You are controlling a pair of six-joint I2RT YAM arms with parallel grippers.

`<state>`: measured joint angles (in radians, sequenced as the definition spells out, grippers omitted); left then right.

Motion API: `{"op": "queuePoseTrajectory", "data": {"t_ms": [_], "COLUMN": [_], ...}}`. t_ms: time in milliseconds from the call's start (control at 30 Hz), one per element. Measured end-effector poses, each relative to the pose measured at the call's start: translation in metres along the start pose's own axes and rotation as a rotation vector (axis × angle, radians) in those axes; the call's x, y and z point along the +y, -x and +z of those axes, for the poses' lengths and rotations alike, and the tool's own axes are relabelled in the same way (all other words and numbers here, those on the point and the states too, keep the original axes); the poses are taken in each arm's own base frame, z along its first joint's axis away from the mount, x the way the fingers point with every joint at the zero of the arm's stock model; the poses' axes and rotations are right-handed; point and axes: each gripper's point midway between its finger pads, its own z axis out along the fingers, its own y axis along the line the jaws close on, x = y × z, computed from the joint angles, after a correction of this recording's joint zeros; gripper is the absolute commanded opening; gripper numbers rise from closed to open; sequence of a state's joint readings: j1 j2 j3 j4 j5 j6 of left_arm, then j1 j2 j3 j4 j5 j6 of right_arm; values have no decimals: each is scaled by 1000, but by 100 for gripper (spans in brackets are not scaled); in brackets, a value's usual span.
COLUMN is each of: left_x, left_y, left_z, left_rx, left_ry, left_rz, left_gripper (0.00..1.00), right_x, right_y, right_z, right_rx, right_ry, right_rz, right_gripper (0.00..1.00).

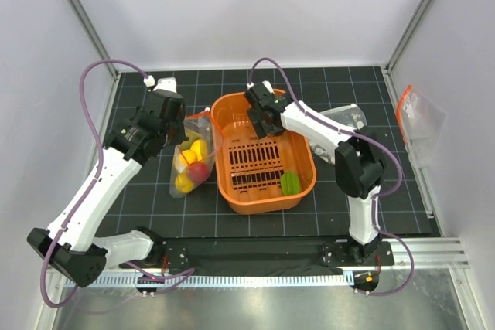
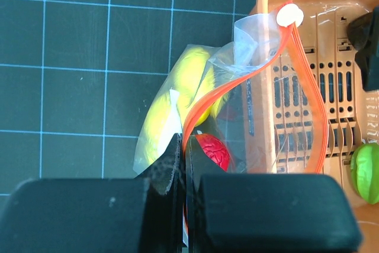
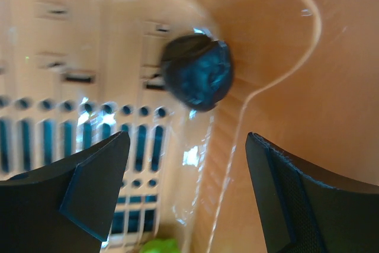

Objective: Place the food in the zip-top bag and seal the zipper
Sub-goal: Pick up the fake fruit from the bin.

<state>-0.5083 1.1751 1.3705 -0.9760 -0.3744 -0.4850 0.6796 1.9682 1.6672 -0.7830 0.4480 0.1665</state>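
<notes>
**Top view:** The left gripper (image 1: pixel 179 123) holds up the mouth of the zip-top bag (image 1: pixel 176 179) beside the orange basket (image 1: pixel 263 205). The right gripper (image 1: pixel 260 124) hangs over the basket's far end. A green piece (image 1: pixel 290 183) lies at its near end.

**Left wrist:** The fingers are pinched tight on the zipper (image 2: pixel 204 103), so the mouth gapes toward the basket. Yellow pieces (image 2: pixel 177 84) and a red piece (image 2: pixel 214 151) sit inside.

**Right wrist:** The jaws stand wide apart just short of the dark purple piece (image 3: pixel 198 78) in the basket's corner, apparently lined up to pick it.
</notes>
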Motion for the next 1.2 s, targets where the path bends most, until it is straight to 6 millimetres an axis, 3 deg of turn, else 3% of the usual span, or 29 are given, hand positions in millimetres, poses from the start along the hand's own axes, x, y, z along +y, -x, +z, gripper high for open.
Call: {"op": "queuePoseTrajectory", "data": {"t_ms": [200,433,500,533,733,800,900,1067,1200], "left_x": [0,1,1,1,-2,-3,-3,-4,-5], "left_y": [0,0,0,1,9,11,12,13,15], "left_z": [0,0,0,0,2,4,7,9,10], "left_rx": [0,-1,-1,-2,-8,-11,-12,-17,-24], "left_ry": [0,2,3,3,5,9,15,15,14], "left_rz": [1,18,22,22,30,36,42,41,38], "left_gripper": [0,0,0,0,0,0,0,0,0], "right_x": [-9,-2,0,0,1,1,1,1,22], "right_y": [-2,0,0,2,6,4,18,69,99], "right_z": [24,50,56,59,55,41,1,-102,-177], "right_rx": [12,-4,-5,-15,-41,-48,-104,-321,-471], "right_ry": [-53,-49,-50,-56,-26,10,113,318,514], "right_rz": [22,74,81,89,100,96,112,161,145], "right_gripper": [85,75,61,48,26,26,25,25,26]}}
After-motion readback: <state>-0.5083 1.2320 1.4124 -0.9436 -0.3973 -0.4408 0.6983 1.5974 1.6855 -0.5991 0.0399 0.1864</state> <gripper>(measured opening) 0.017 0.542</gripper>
